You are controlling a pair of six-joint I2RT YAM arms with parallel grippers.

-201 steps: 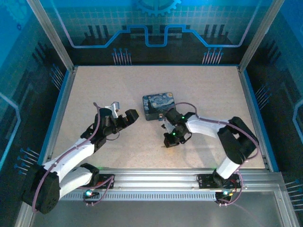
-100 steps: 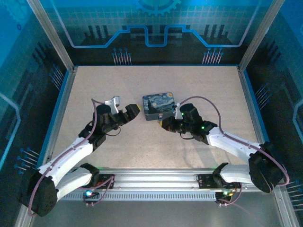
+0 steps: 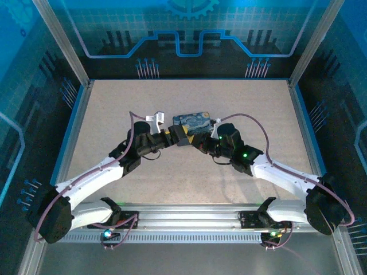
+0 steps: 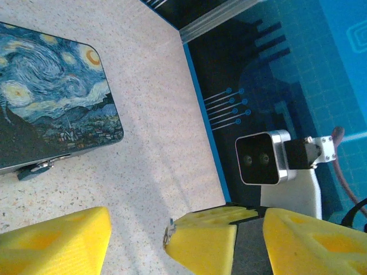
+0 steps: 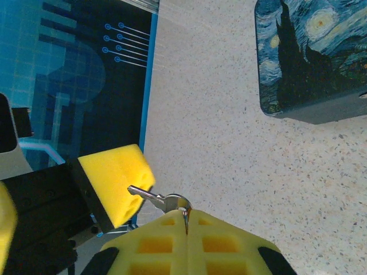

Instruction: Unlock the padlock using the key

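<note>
My right gripper [image 5: 186,220] is shut on the head of the small silvery key [image 5: 153,198]. The key's blade points left and ends at a yellow finger [image 5: 114,182] of my left gripper. In the left wrist view my left gripper [image 4: 186,243] is open. The right gripper's shut yellow fingertips [image 4: 206,238] sit between its jaws, with the key's edge [image 4: 168,231] showing at their tip. A tiny dark bluish piece with a silvery bit, apparently the padlock [image 4: 33,169], lies against the tin's near edge. From above, both grippers [image 3: 175,135] [image 3: 199,143] meet just in front of the tin.
The blue painted tin box [image 3: 192,121] [image 4: 49,109] [image 5: 312,54] lies flat mid-table, right behind the two grippers. The table's blue-edged border and dark wall [image 4: 206,143] are off to the side. The right wrist camera housing [image 4: 261,157] faces my left gripper.
My left gripper has moved right, up to the tin's front. My right arm has swung up from nearer the front edge, so both gripper tips now meet.
</note>
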